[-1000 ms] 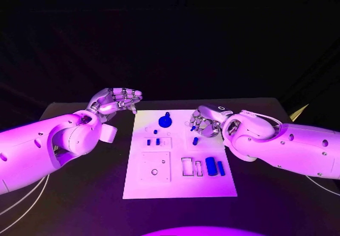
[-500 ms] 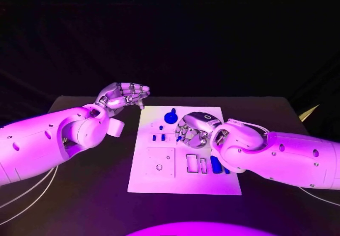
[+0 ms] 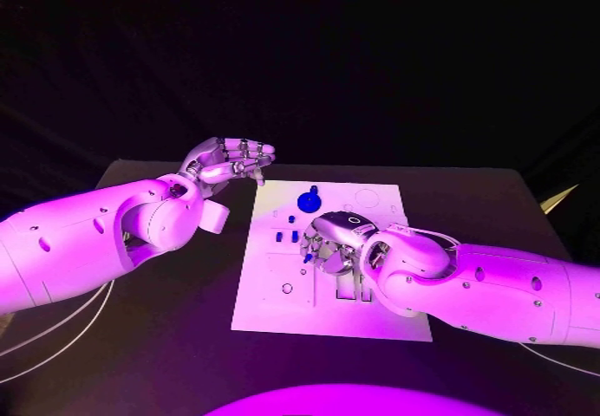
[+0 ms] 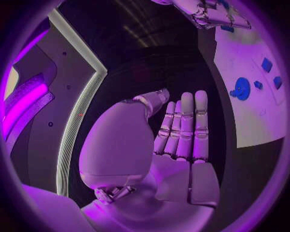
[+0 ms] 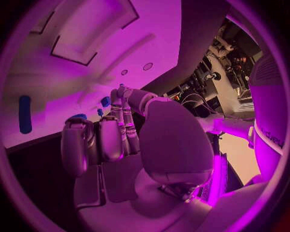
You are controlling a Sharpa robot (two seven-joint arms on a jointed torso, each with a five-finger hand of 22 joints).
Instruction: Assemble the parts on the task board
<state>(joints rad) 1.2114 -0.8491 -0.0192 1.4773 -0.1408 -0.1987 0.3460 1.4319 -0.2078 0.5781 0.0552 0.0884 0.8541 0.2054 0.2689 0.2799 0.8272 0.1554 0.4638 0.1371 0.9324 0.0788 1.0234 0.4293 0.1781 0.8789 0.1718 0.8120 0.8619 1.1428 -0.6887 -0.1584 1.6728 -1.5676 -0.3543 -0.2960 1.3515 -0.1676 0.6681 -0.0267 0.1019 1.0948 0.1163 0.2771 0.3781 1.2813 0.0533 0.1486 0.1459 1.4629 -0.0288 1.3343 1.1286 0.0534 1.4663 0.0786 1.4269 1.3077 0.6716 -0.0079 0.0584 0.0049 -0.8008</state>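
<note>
The white task board (image 3: pixel 375 322) lies in the middle of the black table. A blue gear (image 3: pixel 309 201) stands near its far edge, and small blue pegs (image 3: pixel 277 235) stand to its left. My right hand (image 3: pixel 335 244) hangs over the board's middle with its fingers pointing down, pinching a small blue peg (image 3: pixel 308 257) at the fingertips. In the right wrist view the right hand (image 5: pixel 121 140) is close above the board (image 5: pixel 139 24), with a long blue bar (image 5: pixel 24 113) lying beside it. My left hand (image 3: pixel 232 160) is raised off the board's far left corner, its fingers (image 4: pixel 184 125) straight and holding nothing.
A square recess (image 3: pixel 280 279) sits on the board's left half, and my right forearm (image 3: pixel 487 286) covers the board's right side. The left wrist view shows the gear (image 4: pixel 241 88) and my right hand (image 4: pixel 205 12). Bare table (image 3: pixel 500 199) lies to the right, and white cables (image 3: pixel 50 334) hang at the left.
The camera has shifted a little. My right hand has moved from the board's far right edge to over its middle, carrying the small blue peg. The left hand stays raised.
</note>
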